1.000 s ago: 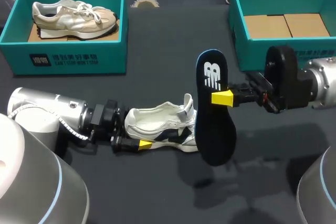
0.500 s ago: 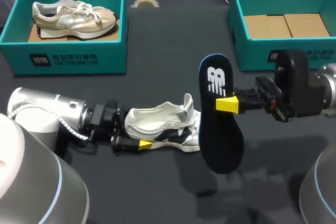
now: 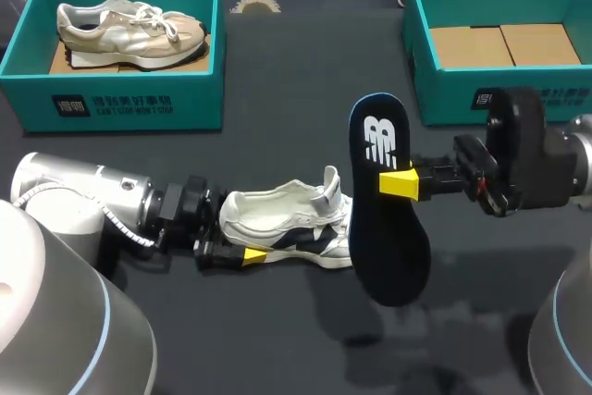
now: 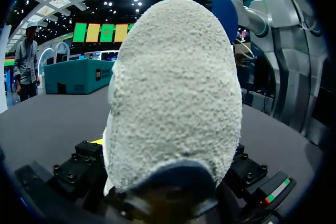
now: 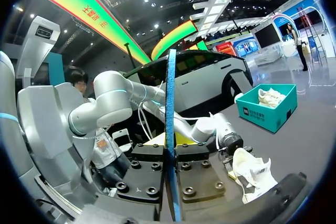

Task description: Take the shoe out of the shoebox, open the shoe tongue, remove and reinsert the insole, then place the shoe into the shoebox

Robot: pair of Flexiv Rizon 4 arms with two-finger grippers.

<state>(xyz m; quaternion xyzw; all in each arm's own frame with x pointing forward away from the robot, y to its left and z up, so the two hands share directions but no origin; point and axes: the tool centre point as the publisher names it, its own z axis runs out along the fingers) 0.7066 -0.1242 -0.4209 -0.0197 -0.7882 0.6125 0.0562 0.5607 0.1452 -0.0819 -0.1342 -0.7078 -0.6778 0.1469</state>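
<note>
Navy insole (image 3: 388, 228), white shoe (image 3: 277, 217), teal shoeboxes (image 3: 120, 104).
White logo on the insole, black panels on the shoe; the second shoe (image 3: 129, 30), upper left, is beige.

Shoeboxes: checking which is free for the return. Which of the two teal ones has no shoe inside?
The far-right shoebox: only brown cardboard shows inside. The far-left shoebox holds a beige sneaker.

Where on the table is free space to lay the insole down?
The widest bare patch lies between the left shoebox and the right shoebox, behind the white shoe. Another lies at the near edge, in front of the shoe. Crowded: the middle, where the insole hangs by the shoe.
</note>
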